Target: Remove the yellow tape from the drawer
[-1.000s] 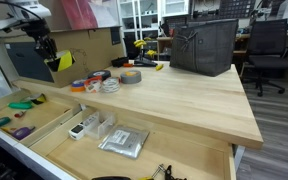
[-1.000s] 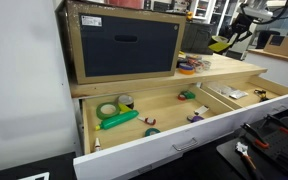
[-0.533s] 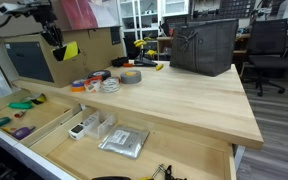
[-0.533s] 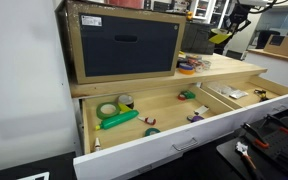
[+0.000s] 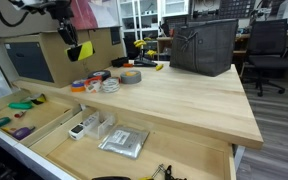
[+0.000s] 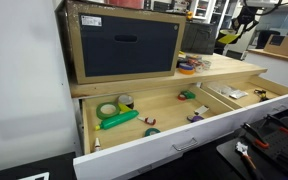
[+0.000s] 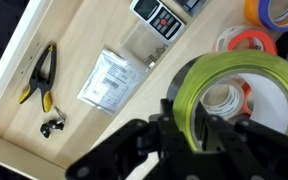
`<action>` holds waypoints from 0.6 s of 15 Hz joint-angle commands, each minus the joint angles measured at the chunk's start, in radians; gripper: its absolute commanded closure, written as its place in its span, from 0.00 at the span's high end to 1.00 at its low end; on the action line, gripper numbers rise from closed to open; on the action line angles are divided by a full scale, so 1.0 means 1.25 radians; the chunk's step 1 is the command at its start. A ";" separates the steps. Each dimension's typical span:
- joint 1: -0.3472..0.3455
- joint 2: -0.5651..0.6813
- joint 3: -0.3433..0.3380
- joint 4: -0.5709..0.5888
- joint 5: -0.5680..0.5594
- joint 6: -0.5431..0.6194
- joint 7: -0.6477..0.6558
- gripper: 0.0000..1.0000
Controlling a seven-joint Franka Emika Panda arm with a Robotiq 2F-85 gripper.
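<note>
The gripper [image 5: 72,38] pinches the yellow tape [image 5: 85,49] and holds it in the air, well above the drawer [image 5: 189,150] and out of it. In the wrist view its fingers [image 7: 171,118] are pressed on the wall of the roll [image 7: 234,68], one inside the ring and one outside.

A second ago the roll hung lower, in front of the brown box [image 5: 29,55] behind the drawer's far end. Half a second ago it had risen. Now it sits at about that same height but has slid sideways, further from the drawer's far end and nearer the space above the loose rolls of tape [image 5: 102,82] on the tabletop [image 5: 184,95]. In an exterior view the roll [image 6: 227,38] likewise shows a little further along behind the drawer [image 6: 174,146] than before, with the gripper [image 6: 241,24] above it.

Nothing in the drawer has moved. The spring clamp [image 7: 42,75], the clear bag with a paper in it [image 7: 111,78] and the small keypad device [image 7: 156,18] lie in the compartment below the gripper. The green things [image 6: 119,118] lie in the compartment at the drawer's other end. The grey roll [image 5: 131,76] and the dark bin [image 5: 204,45] stand on the tabletop behind the drawer as before.
</note>
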 commanded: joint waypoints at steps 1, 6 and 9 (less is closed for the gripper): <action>-0.020 0.042 -0.026 0.068 0.009 -0.032 -0.066 0.06; -0.044 0.118 -0.058 0.121 0.070 -0.036 -0.100 0.06; -0.040 0.114 -0.063 0.087 0.075 -0.004 -0.083 0.24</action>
